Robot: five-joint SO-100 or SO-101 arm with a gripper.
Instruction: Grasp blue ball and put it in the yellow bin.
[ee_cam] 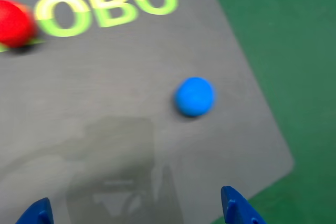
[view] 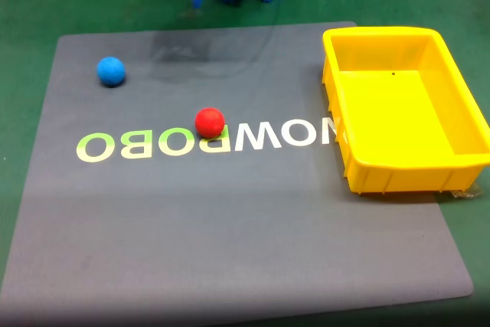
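Matte round blue ball (ee_cam: pixel 194 96) on smooth grey mat (ee_cam: pixel 105 103); blue jaws spread wide, empty

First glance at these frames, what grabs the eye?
The yellow bin, bright and empty, at the right edge of the grey mat in the fixed view. Then two balls on the mat: the blue ball near its far left corner, the red ball mid-mat by the lettering. In the wrist view the open gripper hangs short of the blue ball.

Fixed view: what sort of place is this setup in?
Probably a robotics practice bench: a grey printed mat on a green table, with a blue ball, red ball and yellow bin.
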